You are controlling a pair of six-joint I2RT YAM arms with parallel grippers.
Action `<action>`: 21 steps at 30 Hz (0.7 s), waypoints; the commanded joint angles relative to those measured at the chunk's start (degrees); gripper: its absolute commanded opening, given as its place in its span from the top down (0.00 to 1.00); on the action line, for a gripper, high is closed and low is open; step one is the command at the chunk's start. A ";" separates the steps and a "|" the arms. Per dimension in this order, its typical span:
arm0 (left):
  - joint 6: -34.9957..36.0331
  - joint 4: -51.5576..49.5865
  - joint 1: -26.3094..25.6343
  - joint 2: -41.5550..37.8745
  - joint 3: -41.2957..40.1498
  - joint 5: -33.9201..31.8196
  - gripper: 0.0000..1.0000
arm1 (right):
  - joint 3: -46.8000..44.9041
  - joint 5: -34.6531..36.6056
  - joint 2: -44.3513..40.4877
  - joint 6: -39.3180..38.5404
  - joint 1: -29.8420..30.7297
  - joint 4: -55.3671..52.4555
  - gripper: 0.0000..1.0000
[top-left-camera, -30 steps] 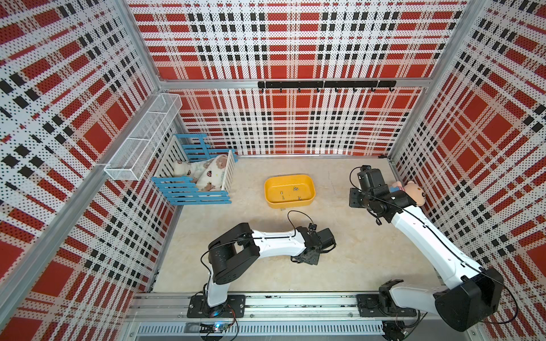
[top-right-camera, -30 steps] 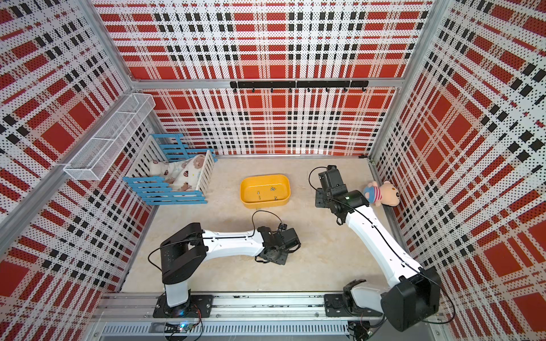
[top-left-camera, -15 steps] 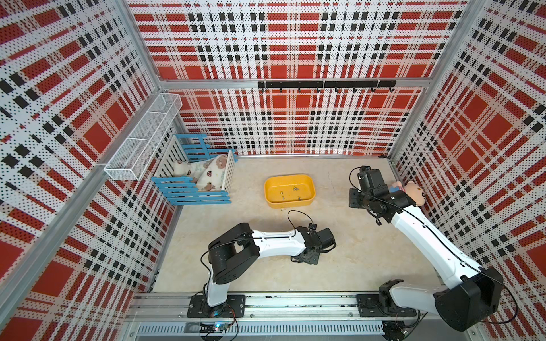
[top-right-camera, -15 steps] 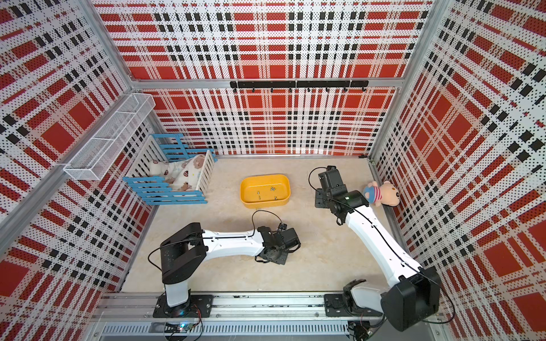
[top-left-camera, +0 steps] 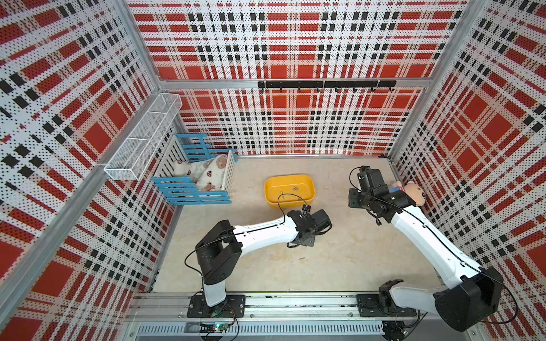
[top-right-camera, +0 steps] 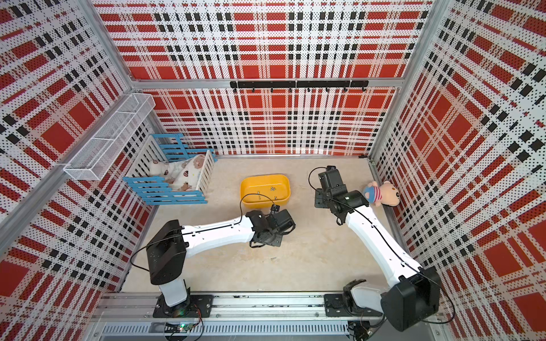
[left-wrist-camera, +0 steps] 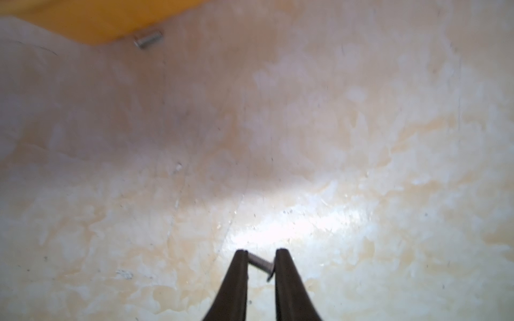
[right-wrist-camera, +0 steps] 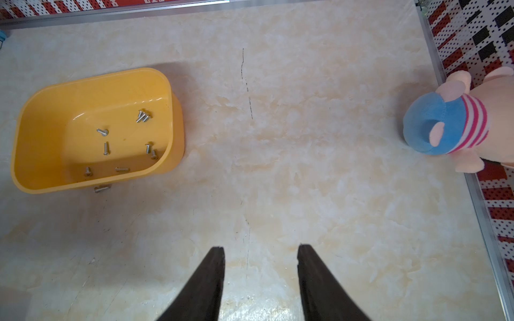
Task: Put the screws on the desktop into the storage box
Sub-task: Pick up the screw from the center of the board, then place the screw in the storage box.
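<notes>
Across the bench (top-left-camera: 354, 259) you have open room right of the storage box (top-left-camera: 268, 189), which sits mid-bench; lift clear before crossing its near rim; your left pincer (left-wrist-camera: 261, 259) is narrow, nipping one screw (left-wrist-camera: 257, 261) askew, so move gently; your right pincer (right-wrist-camera: 261, 253) hangs half-wide, empty; another screw (left-wrist-camera: 147, 39) lies against the box wall.

We think this is a robot lab. A left arm (top-left-camera: 260, 233) and a right arm (top-left-camera: 419, 236), both white and black, are bolted to a metal rail (top-left-camera: 295, 302) at the near edge of the worktop (top-left-camera: 348, 265). Checked walls (top-left-camera: 295, 133) full of small holes close it in.
</notes>
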 commanded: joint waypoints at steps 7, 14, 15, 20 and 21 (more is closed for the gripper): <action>10.01 -1.93 13.15 7.88 17.36 -3.02 0.79 | -1.60 -4.38 -0.65 1.22 -0.24 1.52 0.51; 12.62 -2.04 19.02 19.16 29.09 0.04 0.79 | -2.09 -5.18 -0.66 1.69 -0.19 2.38 0.51; 12.76 -2.19 19.67 20.74 30.54 0.11 0.79 | -2.21 -5.28 -0.66 1.71 -0.25 2.59 0.51; 12.50 -3.02 21.96 26.11 35.78 0.86 0.79 | -2.54 -6.23 0.00 1.97 -0.15 3.47 0.51; 12.38 -3.10 22.50 26.78 36.40 0.73 0.80 | -2.71 -6.42 0.04 1.92 -0.19 3.56 0.51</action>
